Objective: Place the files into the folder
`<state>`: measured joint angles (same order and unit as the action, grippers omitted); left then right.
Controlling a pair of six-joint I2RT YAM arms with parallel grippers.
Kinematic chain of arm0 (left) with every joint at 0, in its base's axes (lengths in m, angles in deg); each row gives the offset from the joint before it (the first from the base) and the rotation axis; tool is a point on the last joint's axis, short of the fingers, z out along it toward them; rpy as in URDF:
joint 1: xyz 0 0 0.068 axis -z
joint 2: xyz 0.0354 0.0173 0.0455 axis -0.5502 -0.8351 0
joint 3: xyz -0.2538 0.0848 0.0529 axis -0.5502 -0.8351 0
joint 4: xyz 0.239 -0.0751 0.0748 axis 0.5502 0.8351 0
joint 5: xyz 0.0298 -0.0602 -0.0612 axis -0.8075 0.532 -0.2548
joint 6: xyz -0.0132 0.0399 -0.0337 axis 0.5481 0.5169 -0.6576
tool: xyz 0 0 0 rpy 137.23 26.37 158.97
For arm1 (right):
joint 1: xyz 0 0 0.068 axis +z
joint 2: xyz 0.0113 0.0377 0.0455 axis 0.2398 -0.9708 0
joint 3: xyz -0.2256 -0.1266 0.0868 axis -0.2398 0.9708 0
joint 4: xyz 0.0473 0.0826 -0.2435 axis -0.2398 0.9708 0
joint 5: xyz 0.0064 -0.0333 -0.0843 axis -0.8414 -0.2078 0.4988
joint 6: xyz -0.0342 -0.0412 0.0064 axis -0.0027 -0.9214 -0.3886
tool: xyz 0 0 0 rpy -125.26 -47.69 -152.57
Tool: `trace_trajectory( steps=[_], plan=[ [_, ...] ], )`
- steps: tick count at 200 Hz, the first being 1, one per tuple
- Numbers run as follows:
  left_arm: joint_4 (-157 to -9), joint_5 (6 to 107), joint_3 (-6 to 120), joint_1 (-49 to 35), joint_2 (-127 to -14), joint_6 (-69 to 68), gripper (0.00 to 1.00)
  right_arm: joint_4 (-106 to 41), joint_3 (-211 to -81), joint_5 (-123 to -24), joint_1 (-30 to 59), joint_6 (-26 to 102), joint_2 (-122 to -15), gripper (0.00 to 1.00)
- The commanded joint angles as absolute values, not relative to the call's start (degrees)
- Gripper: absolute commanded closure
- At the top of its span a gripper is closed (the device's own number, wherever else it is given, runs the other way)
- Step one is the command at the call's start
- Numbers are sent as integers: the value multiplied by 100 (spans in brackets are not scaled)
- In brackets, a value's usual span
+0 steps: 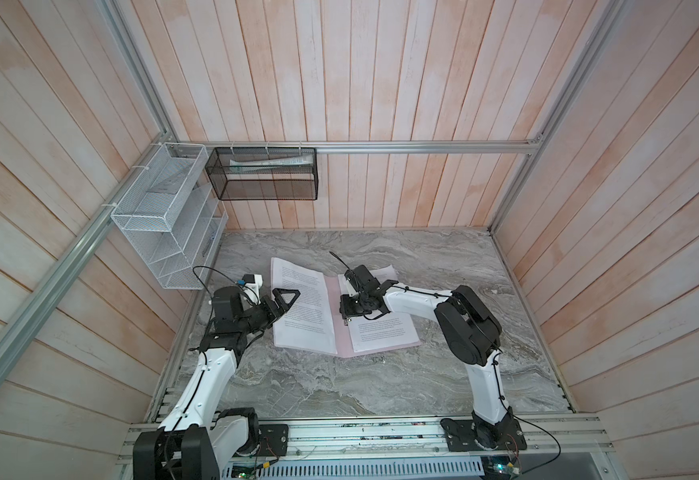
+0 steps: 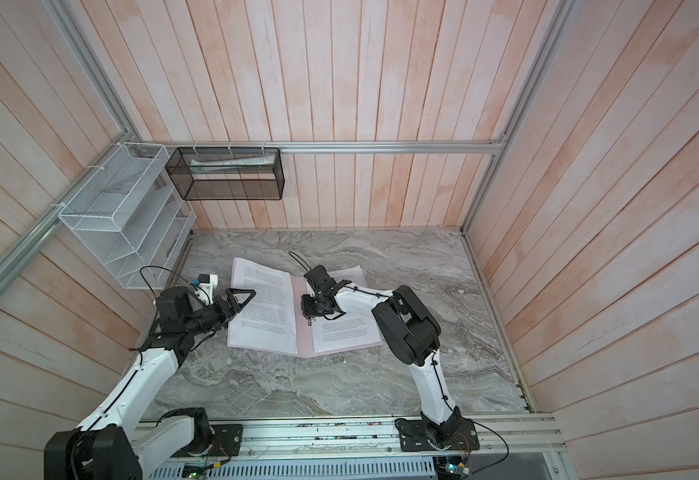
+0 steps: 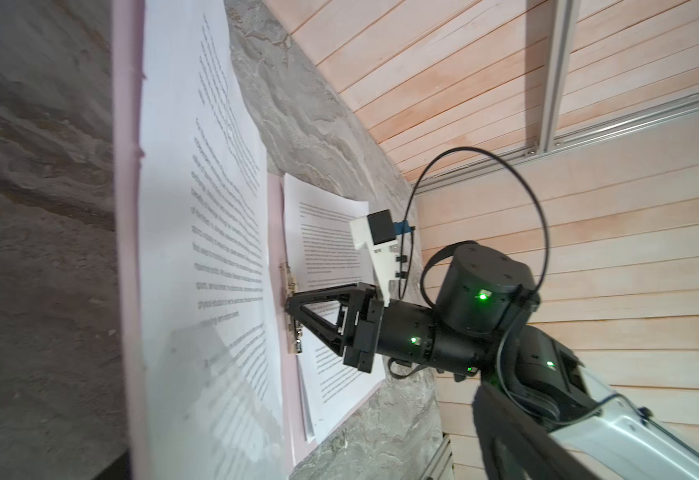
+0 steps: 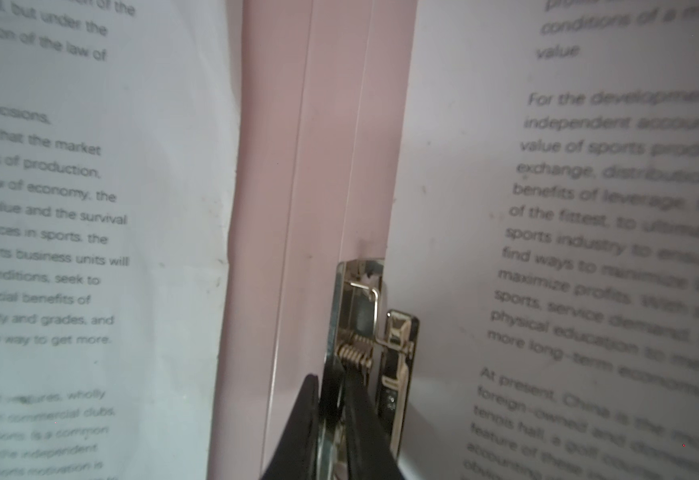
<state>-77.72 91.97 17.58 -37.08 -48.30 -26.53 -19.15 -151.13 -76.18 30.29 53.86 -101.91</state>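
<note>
The pale pink folder [image 1: 341,340] lies open on the marble table in both top views. White printed files rest on each half: a few sheets [image 1: 302,320] on the left cover and a stack [image 1: 381,332] on the right cover. My right gripper [image 1: 345,320] points down at the spine. In the right wrist view the right gripper [image 4: 333,386] has its two black fingers pinched on a plate of the metal clip [image 4: 360,324], beside the spring. My left gripper [image 1: 283,303] hovers open over the left sheets' outer edge, holding nothing.
A white wire rack [image 1: 164,216] hangs on the left wall. A black mesh basket [image 1: 264,174] with rolled papers hangs on the back wall. Wooden walls close three sides. An aluminium rail [image 1: 360,436] runs along the table's front edge.
</note>
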Motion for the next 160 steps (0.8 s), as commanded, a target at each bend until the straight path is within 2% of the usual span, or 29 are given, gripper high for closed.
trace_trajectory(
  steps=[1,88,120,160],
  plan=[
    [-8266,9522,1991,-3571,-4700,-3101,1,-2031,-14930,-8032,3050,5606,-10372,85],
    [-9194,9012,2087,-2559,-4578,-3594,1,-2478,-14563,-8141,3034,5667,-10239,85],
    [-9622,8718,2057,-2038,-4886,-3616,1,-3450,-14028,-8587,2929,5948,-9962,85],
    [-9780,8345,2266,-1429,-5229,-3475,2,-3903,-13884,-9106,2807,6113,-9990,84]
  ],
)
